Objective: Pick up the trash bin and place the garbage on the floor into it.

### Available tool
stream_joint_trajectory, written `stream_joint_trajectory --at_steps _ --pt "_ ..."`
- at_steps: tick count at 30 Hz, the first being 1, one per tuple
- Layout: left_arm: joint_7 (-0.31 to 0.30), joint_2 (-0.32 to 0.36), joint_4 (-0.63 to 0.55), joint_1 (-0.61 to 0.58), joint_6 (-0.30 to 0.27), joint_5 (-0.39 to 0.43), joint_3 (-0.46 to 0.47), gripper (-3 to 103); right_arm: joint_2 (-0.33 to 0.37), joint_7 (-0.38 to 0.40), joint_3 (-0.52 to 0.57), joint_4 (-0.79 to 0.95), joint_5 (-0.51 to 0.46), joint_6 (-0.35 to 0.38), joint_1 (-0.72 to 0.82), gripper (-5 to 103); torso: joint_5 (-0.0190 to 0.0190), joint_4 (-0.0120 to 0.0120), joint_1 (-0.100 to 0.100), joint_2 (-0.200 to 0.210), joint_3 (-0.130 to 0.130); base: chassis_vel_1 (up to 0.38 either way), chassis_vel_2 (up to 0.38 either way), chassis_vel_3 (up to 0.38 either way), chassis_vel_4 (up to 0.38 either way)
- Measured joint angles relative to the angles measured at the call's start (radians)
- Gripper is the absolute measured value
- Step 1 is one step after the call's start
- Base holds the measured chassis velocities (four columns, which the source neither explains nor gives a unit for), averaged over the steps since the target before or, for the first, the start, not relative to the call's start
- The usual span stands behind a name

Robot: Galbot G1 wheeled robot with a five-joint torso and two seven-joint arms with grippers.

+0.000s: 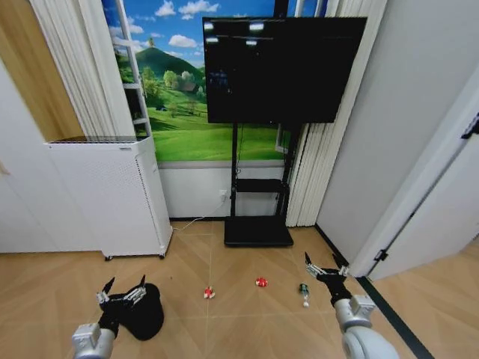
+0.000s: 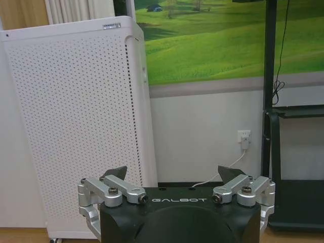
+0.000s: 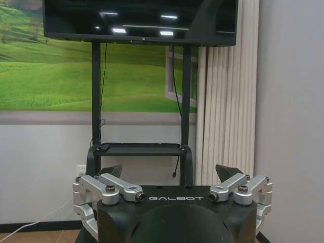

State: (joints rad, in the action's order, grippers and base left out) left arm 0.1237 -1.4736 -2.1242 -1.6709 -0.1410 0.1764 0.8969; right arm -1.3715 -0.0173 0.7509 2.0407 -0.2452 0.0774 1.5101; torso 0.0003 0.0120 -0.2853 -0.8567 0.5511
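**Open floor ahead, walls and furniture on the flanks**

Bare wood floor (image 1: 224,329) lies open between my two arms, broken by three small pieces of garbage in a loose row: a red-and-white scrap (image 1: 209,292), a second scrap (image 1: 261,282) and a small bottle (image 1: 304,292), each well apart. My left gripper (image 1: 122,290), fingers spread, hangs just over the trash bin (image 1: 144,313), which blocks the floor there. Behind it the white air purifier (image 1: 112,194) closes the left side. My right gripper (image 1: 326,269), spread too, has the bottle near one side and the white wall (image 1: 389,149) near the other. The TV stand (image 1: 258,224) bars the way straight ahead.
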Motion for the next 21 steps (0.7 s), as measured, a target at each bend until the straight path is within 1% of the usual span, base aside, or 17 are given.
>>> stream_joint_trajectory --at_steps 1,3,4,5,6,7,8,9,11,13,14,15,17,20,21 --pt "0.000 -0.002 0.001 -0.001 0.000 0.000 0.000 98 0.000 0.000 0.000 -0.002 0.000 0.000 0.000 100 -0.0006 0.0003 0.000 0.000 0.000 -0.327 0.362 0.367 -0.351" --pt "0.000 -0.003 0.001 -0.001 0.000 -0.001 -0.001 98 -0.001 0.000 0.000 -0.003 0.000 0.000 0.000 100 -0.0003 0.0001 0.000 0.000 0.000 -0.372 0.362 0.367 -0.357" --pt "0.000 -0.005 0.002 -0.002 0.000 -0.004 -0.002 98 -0.002 0.000 0.001 -0.005 0.000 -0.001 0.000 100 -0.0006 0.0004 0.000 0.000 0.000 -0.372 0.362 0.352 -0.357" --pt "0.000 -0.007 0.002 -0.005 0.000 -0.005 -0.003 98 -0.003 0.000 0.001 -0.007 0.001 -0.001 0.000 100 0.0003 0.0000 0.000 0.000 0.000 -0.338 0.362 0.332 -0.361" --pt "0.000 -0.008 0.002 -0.005 0.000 -0.006 -0.003 98 -0.004 0.000 0.001 -0.008 0.001 -0.005 0.001 100 -0.0010 0.0006 0.000 0.000 0.000 -0.346 0.367 0.332 -0.357" --pt "0.000 -0.008 0.002 -0.005 0.000 -0.006 -0.003 98 -0.004 0.000 0.001 -0.008 0.001 -0.005 0.001 100 -0.0010 0.0006 0.000 0.000 0.000 -0.346 0.367 0.332 -0.357" --pt "0.000 -0.009 0.002 -0.006 0.000 -0.007 -0.003 98 -0.004 0.000 0.001 -0.010 0.001 -0.013 0.001 100 -0.0005 0.0000 0.000 0.000 0.000 -0.346 0.326 0.352 -0.357" --pt "0.000 -0.009 0.002 -0.006 0.000 -0.007 -0.003 98 -0.004 0.000 0.001 -0.010 0.001 -0.013 0.001 100 -0.0005 0.0000 0.000 0.000 0.000 -0.346 0.326 0.352 -0.357" --pt "0.000 -0.009 0.002 -0.008 0.001 -0.008 -0.001 98 -0.004 0.001 0.000 -0.020 0.003 -0.052 -0.001 100 -0.0004 0.0002 0.000 0.000 0.000 -0.333 0.351 0.329 -0.334" --pt "0.001 -0.009 0.002 -0.010 0.001 -0.007 0.000 98 -0.003 0.002 0.000 -0.022 0.004 -0.056 -0.001 100 -0.0009 0.0002 0.000 0.000 0.000 -0.309 0.328 0.326 -0.297" --pt "0.001 -0.009 0.002 -0.011 0.001 -0.006 0.003 98 -0.002 0.002 0.001 -0.023 0.005 -0.058 -0.001 100 0.0001 0.0002 -0.001 0.000 0.000 -0.301 0.232 0.263 -0.270" --pt "0.001 -0.009 0.002 -0.011 0.001 -0.006 0.003 98 -0.002 0.002 0.001 -0.023 0.005 -0.058 -0.001 100 0.0001 0.0002 -0.001 0.000 0.000 -0.301 0.232 0.263 -0.270" --pt "-0.003 -0.004 0.002 -0.019 0.001 0.000 0.020 98 -0.001 0.003 0.003 -0.023 0.009 -0.059 0.001 100 -0.0007 0.0001 -0.001 0.000 0.000 -0.189 0.176 0.096 -0.108" --pt "-0.010 0.006 0.009 -0.039 -0.003 -0.001 0.044 98 -0.002 0.003 0.009 -0.024 0.012 -0.061 0.005 100 0.0000 0.0002 0.000 0.000 0.000 -0.066 0.091 0.042 -0.023" --pt "-0.010 0.012 0.013 -0.047 -0.003 -0.001 0.051 98 -0.004 0.003 0.013 -0.026 0.014 -0.066 0.010 100 -0.0004 0.0002 0.000 0.000 0.000 0.000 0.000 0.000 0.000"
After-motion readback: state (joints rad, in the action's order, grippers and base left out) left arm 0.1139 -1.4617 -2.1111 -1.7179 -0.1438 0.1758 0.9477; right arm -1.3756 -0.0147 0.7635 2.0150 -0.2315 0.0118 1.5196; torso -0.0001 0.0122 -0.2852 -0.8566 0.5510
